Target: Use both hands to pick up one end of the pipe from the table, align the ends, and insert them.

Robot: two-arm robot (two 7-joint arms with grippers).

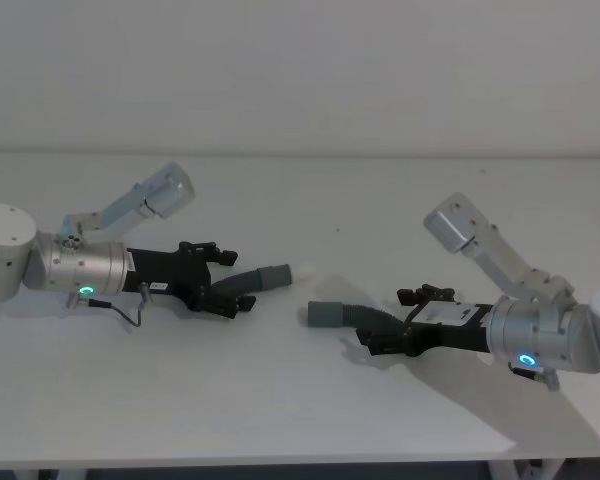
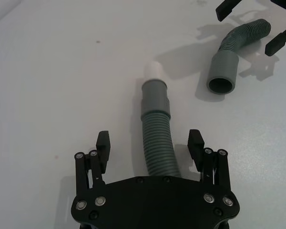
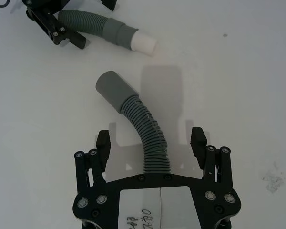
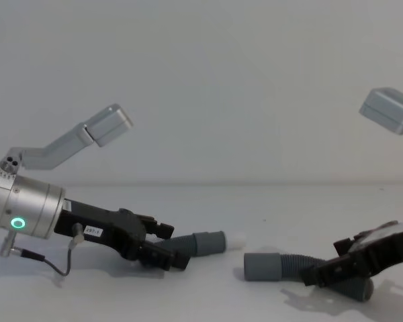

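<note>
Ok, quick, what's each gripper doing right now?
Left gripper: open, jaws straddling the white-tipped dark grey corrugated hose, not gripping.
Right gripper: open, straddling the plain-cuffed grey corrugated hose.

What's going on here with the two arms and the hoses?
Pre-grasp. The left tool sits open astride the white-tipped hose piece; the right tool sits open astride the other hose piece. Both pieces lie on the table, with the white-tipped cuff and the open cuff apart, not yet joined.

Robotics lab test bench: bare white table, plain white wall behind, silver left arm and right arm reaching over it.
</note>
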